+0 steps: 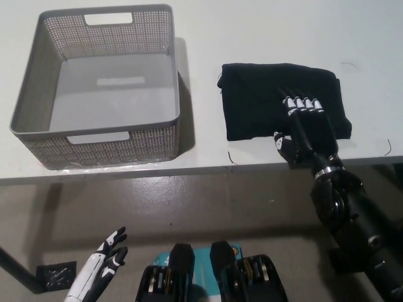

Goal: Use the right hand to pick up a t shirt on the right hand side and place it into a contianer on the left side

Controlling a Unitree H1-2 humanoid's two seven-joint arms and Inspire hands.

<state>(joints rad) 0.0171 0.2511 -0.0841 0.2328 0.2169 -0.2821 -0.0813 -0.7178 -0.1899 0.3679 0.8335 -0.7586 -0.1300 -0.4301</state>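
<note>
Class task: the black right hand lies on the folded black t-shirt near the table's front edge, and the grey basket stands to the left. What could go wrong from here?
1. The t-shirt lies by the table edge; a loose grip by the right hand may drag it off.
2. Carried low, it may catch the basket wall.

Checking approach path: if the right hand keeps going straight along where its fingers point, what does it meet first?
The black t-shirt. The right hand already lies over its near right part, fingers pointing up the picture across the fabric. Whether it touches yet is unclear. Beyond the shirt is bare table.
</note>
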